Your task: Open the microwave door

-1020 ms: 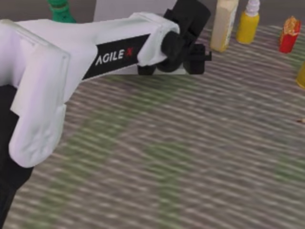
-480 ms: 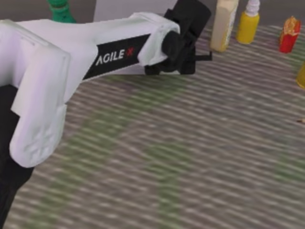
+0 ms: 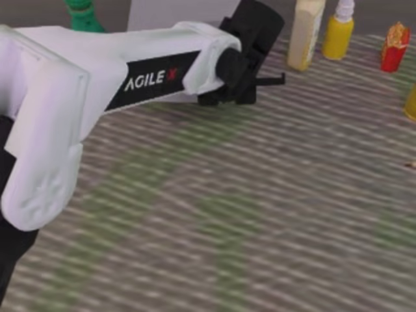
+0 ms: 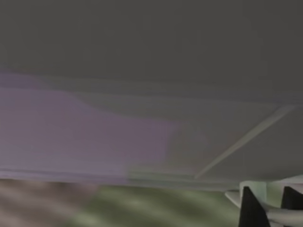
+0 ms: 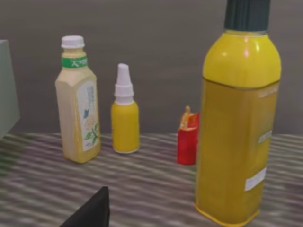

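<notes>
Microwave (image 3: 175, 12): far edge of the table, left of centre, mostly hidden by the left arm.
Microwave door (image 4: 142, 142): fills the left wrist view, very close.
Left gripper (image 3: 270, 80): at the microwave's front right; finger spread cannot be told.
Neighbours: cream bottle (image 3: 305, 32) and yellow squeeze bottle (image 3: 338, 30) to the right, green bottle (image 3: 83, 14) to the left.
Right gripper (image 5: 90, 213): only 1 dark edge visible.

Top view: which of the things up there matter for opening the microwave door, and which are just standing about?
Part of the job:
- the microwave, mostly hidden behind the arm
- the left gripper, at the microwave's front

Just standing about:
- cream bottle
- small yellow squeeze bottle
- red carton
- green bottle
- large yellow bottle, close to the right wrist camera
</notes>
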Controlling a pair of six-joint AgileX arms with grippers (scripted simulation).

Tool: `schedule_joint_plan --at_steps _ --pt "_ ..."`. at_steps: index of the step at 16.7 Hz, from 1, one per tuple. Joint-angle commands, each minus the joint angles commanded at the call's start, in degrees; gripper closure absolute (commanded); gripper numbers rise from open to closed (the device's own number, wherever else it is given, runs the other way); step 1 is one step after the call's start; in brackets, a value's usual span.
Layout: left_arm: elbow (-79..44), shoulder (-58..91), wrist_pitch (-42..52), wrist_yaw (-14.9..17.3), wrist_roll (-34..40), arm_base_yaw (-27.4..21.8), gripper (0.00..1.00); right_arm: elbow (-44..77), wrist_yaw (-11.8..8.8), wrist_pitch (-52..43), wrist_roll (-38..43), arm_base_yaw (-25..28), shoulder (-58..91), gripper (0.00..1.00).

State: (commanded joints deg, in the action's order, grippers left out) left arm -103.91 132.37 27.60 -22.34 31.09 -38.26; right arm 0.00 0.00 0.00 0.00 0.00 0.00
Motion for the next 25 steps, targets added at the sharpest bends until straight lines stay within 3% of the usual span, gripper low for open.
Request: schedule_joint_plan --at_steps 25 --pt "2.2 -1.5 -1.5 -0.6 0.9 0.2 1.00 0.0 0.0 0.0 0.0 0.0 0.0 0.00"
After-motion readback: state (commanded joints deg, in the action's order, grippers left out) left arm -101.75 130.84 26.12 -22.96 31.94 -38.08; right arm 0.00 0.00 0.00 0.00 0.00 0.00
